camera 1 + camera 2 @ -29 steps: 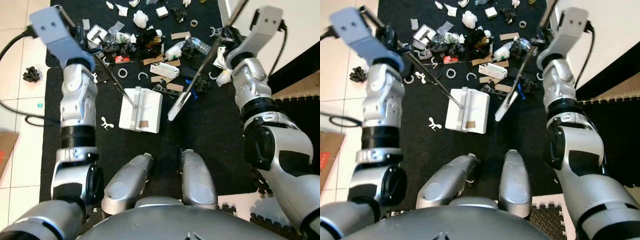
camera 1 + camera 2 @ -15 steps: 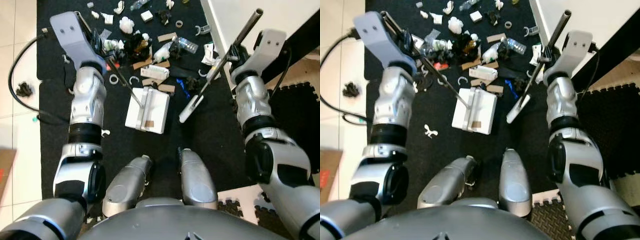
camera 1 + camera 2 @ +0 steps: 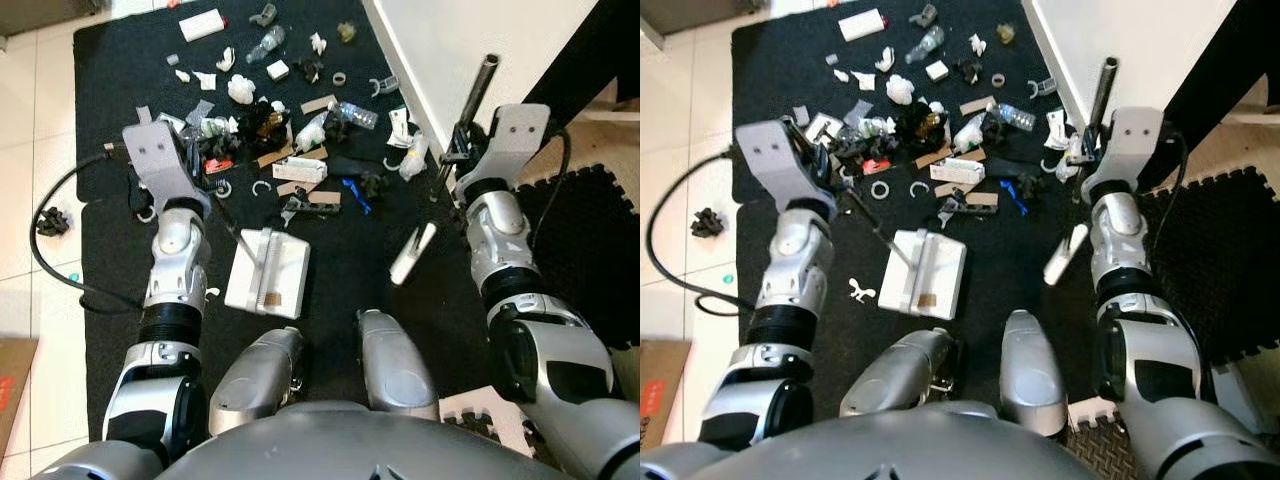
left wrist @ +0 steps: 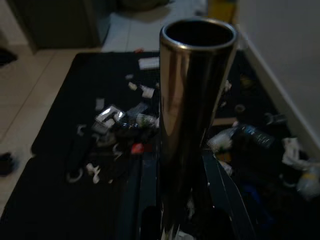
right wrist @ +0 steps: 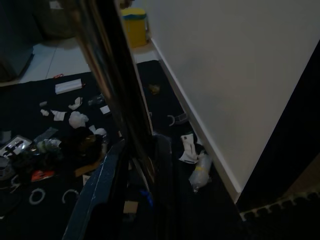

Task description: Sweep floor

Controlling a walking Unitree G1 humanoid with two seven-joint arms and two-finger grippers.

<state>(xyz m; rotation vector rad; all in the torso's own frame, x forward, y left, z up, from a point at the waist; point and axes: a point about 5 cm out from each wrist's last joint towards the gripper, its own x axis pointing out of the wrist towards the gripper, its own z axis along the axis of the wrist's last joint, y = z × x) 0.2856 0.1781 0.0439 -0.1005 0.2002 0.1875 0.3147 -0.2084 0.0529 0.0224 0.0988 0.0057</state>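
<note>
Here our left fingers (image 3: 825, 165) grasp the dustpan (image 3: 923, 273) handle, right fingers (image 3: 1087, 135) the broom (image 3: 1065, 254); litter (image 3: 930, 125) lies just beyond both

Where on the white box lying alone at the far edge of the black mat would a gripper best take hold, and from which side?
Grip the white box across its short width, near the middle, coming straight down from above. It lies flat on the black mat, long and narrow, with bare mat along both long sides, so fingers would probably fit there; its right end points toward other litter.
</note>
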